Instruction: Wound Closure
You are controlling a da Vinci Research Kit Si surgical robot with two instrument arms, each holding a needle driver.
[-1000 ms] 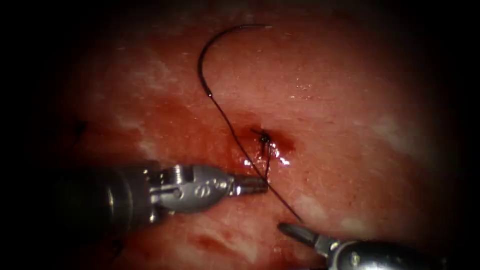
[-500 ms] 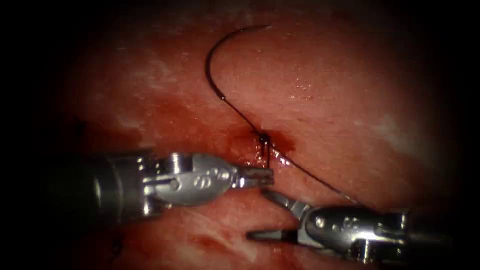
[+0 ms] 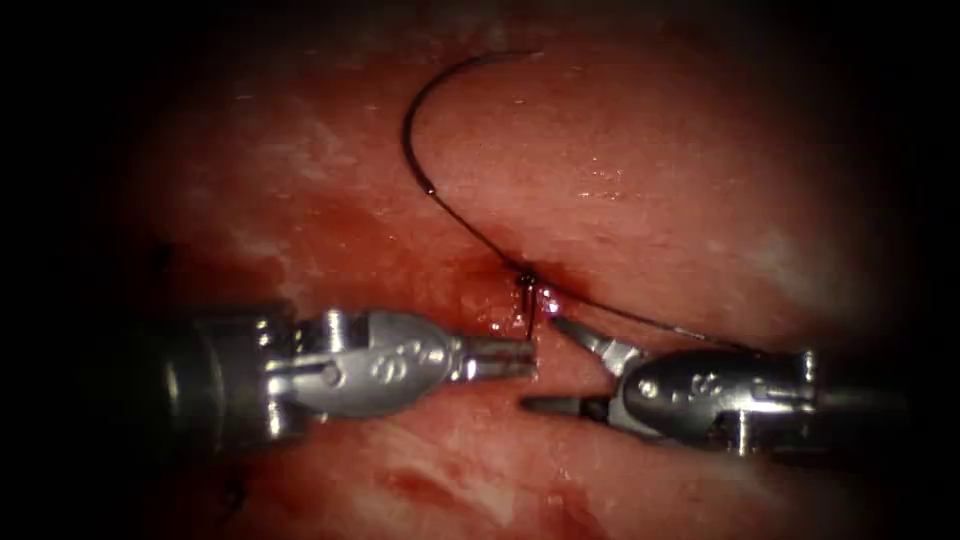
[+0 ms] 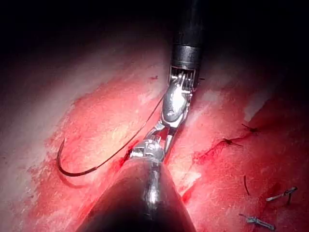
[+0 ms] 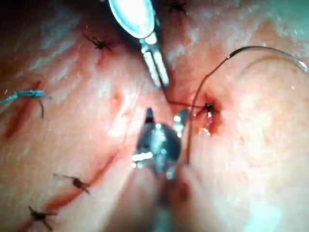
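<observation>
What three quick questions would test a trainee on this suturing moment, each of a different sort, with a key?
1. Fill in: the needle lies free on the ___, held by neither tool.
2. Multiple choice: the left tool grips A) the needle, B) the thread, C) nothing.
3. True or false: the right tool has its fingers open and holds nothing.

Key: 1 tissue; 2 B; 3 true.
</observation>
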